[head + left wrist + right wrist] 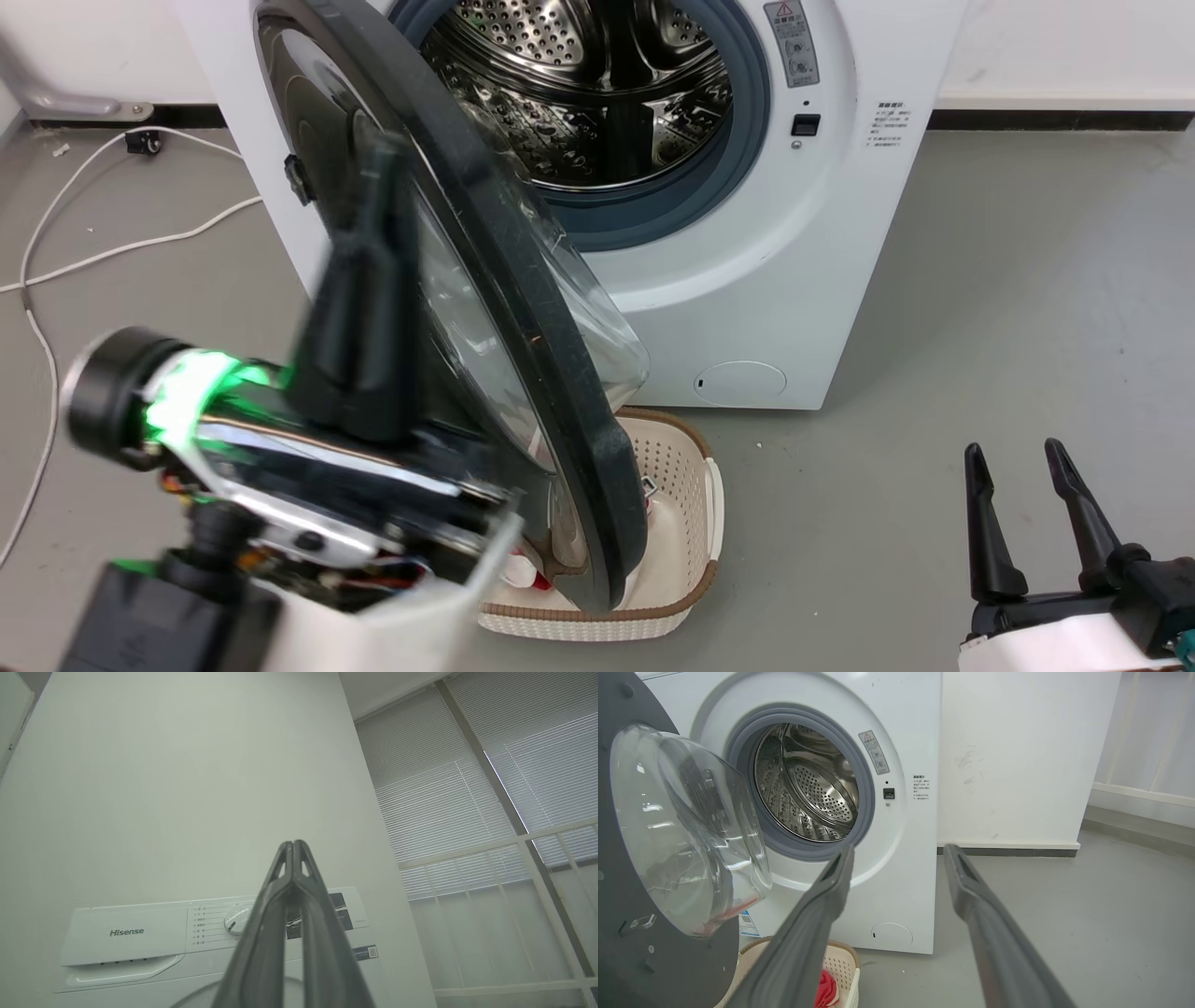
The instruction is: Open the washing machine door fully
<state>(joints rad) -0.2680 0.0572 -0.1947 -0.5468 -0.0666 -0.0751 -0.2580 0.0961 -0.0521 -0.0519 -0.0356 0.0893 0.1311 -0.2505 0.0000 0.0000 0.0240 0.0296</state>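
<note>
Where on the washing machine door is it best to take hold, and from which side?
On the washing machine door, grip the thick black rim at its free edge, the part nearest the robot. Approach from the robot's side, jaws astride it: the rim stands edge-on toward the head camera, while the glass bowl is rounded and probably slippery.

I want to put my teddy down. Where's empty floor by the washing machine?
Bare floor lies right of the washing machine, between its white front and the right gripper. Crowded: under the open door, where the basket sits, and left, where the white cable runs and the left gripper is.
</note>
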